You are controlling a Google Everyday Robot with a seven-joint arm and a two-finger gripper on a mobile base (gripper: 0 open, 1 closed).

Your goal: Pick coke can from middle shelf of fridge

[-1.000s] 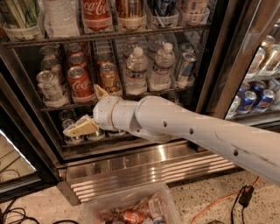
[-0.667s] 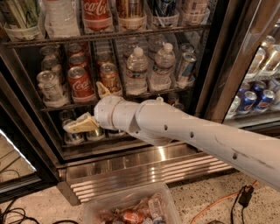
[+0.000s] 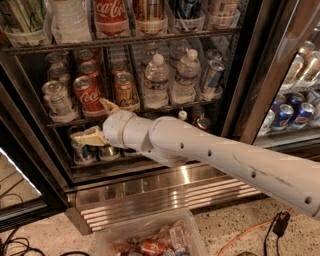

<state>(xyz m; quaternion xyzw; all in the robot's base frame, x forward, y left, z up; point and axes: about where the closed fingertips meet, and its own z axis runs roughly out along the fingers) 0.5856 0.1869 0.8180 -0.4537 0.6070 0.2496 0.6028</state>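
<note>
Well, from the one camera view, the fridge (image 3: pixel 239 75) stands with its racks in plain sight and its ribbed steel grille (image 3: pixel 165 200) running along the bottom. The coke can (image 3: pixel 88 95) sits upright on the middle surface (image 3: pixel 161 108), a wire rack with clear dividers, at the front of its lane towards the left. A silver can (image 3: pixel 57 98) stands in the lane to its left and a copper can (image 3: pixel 125 89) in the lane to its right. Further right on the same rack are two water bottles (image 3: pixel 156 80) and a tilted blue can (image 3: pixel 212 77).

The white arm (image 3: pixel 215 152) comes in from the lower right and crosses in front of the rack below. At its end the claw (image 3: pixel 89 120) is spread wide and grips nothing. Its upper finger (image 3: pixel 108 105) points up just beside the coke can's lower right edge; I cannot tell if it touches. Its lower finger (image 3: pixel 90 137) juts left below the middle surface, in front of the cans on the bottom rack. The coke can stands above the gap between the two fingers, not inside it.

Up on the top rack is a Coca-Cola bottle (image 3: pixel 111 15). On the floor in front of the grille sits a clear bin (image 3: pixel 102 239) with cans in it, and an orange cable (image 3: pixel 240 235) lies to its right. Pepsi cans (image 3: pixel 285 115) show in the neighbouring cooler on the right.
</note>
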